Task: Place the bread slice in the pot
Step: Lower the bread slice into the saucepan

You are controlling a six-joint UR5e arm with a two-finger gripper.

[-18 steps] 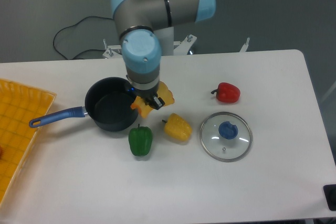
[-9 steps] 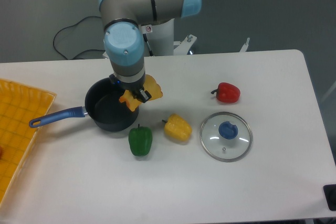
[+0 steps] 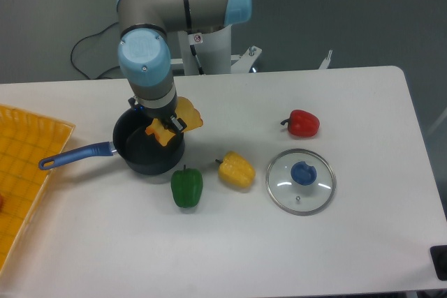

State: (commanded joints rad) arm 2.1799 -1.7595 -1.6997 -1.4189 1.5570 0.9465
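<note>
The pot [image 3: 143, 155] is a dark round saucepan with a long blue handle pointing left, standing left of centre on the white table. My gripper [image 3: 165, 125] hangs over its right half, shut on the bread slice [image 3: 183, 116]. The slice is pale yellow with an orange crust and sticks out to the right of the fingers, above the pot's right rim. The arm hides the far part of the pot.
A green pepper [image 3: 186, 186] and a yellow pepper [image 3: 236, 170] lie just in front of the pot. A red pepper [image 3: 302, 123] and a glass lid with a blue knob [image 3: 301, 181] are to the right. A yellow tray [image 3: 21, 172] lies at the left edge.
The arm has carried the bread slice leftward, from beside the pot's right rim to over the pot's right half. Nothing else has moved.
</note>
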